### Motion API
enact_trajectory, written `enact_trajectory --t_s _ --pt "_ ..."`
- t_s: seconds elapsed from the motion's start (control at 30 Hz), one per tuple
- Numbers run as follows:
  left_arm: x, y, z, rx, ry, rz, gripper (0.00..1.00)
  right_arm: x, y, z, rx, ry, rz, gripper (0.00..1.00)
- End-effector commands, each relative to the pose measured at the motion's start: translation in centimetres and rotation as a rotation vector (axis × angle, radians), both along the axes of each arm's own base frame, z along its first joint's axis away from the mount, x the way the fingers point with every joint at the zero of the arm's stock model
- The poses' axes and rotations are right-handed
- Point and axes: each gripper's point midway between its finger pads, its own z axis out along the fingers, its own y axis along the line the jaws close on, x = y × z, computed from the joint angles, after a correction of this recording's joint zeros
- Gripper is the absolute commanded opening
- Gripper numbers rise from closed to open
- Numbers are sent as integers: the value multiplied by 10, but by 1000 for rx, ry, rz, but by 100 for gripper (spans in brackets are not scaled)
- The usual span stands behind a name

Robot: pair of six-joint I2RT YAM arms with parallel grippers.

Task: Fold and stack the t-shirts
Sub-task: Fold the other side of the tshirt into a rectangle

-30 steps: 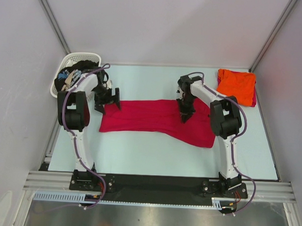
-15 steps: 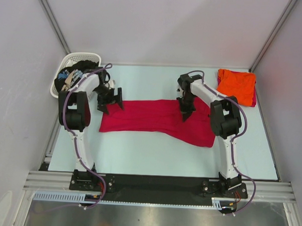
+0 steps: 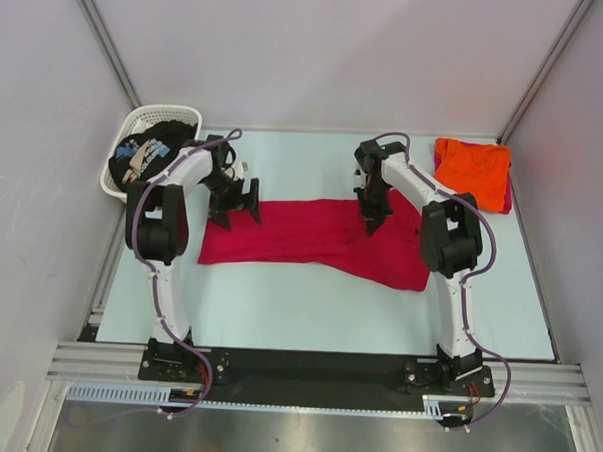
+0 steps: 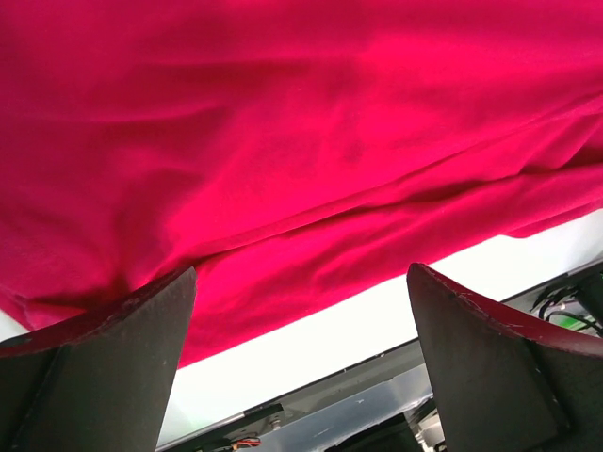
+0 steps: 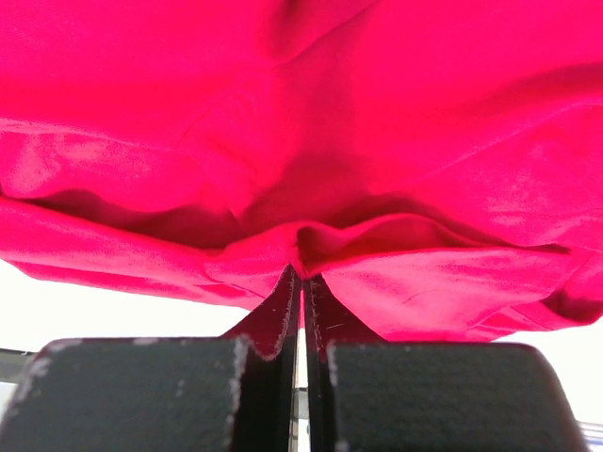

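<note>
The crimson-red t-shirt [image 3: 316,237] lies spread flat across the middle of the table. My right gripper [image 3: 372,222] is over it, right of centre. In the right wrist view that gripper [image 5: 301,271] is shut on a pinched fold of the red cloth [image 5: 330,122]. My left gripper [image 3: 238,205] hovers over the shirt's left part. It stands open [image 4: 301,273] with only the red cloth [image 4: 283,141] below it. A folded orange t-shirt [image 3: 472,168] rests at the far right. A black t-shirt with pale print [image 3: 149,154] sits in the basket.
The white lattice basket [image 3: 171,110] stands at the far left corner against the wall. A strip of red cloth [image 3: 507,200] peeks out beside the orange shirt. Pale walls enclose the table on three sides; the arm bases are at the near edge.
My left gripper has swung right, from above the shirt's left end to further in along it. My right gripper has closed on the cloth and shifted slightly towards the far side.
</note>
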Motion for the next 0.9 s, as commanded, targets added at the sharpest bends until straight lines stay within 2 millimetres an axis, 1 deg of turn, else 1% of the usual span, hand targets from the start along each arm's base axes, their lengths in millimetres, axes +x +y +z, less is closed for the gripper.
enact_trajectory --t_s 0.0,0.1,0.23,0.33,0.4,0.43,0.47,0.5,0.57,0.6,0.7,0.73,0.77,0.8,0.87 --pt "-4 -5 2 -17 -1 -33 100 11 -2 32 -1 -88 5 0" --pt "-5 -5 5 -12 -9 -35 100 15 -3 36 -9 -113 3 0" --pt "-4 2 1 28 -5 -31 100 22 -6 37 -24 -133 -4 0" --pt "-4 3 -1 36 -3 -33 100 35 -7 43 -36 -204 -6 0" --pt "-3 3 -1 39 -5 -32 100 35 -8 40 -36 -184 -13 0" --pt "-3 3 -1 39 -4 -33 100 33 -10 32 -56 -159 -11 0" --pt "-3 3 -1 41 -5 -35 100 32 -10 32 -60 -159 -16 0" --pt "-4 4 -1 46 -3 -35 99 28 -10 22 -60 -146 -9 0" --pt "-5 4 2 47 -6 -38 100 22 -8 17 -53 -122 -8 0" --pt "-6 10 0 83 -10 -38 100 19 -7 14 -52 -109 -4 0" --pt "-11 15 0 152 -17 -54 100 4 -10 3 -69 -56 4 0" --pt "-13 17 0 176 -17 -59 100 0 -5 2 -44 -38 10 0" --pt "-14 19 4 201 -29 -63 100 -2 -5 2 -40 -36 13 0" --pt "-14 27 4 263 -42 -67 100 -3 -4 1 -39 -33 15 0" --pt "-17 28 7 305 -48 -77 100 -7 -6 -2 -45 -24 15 0"
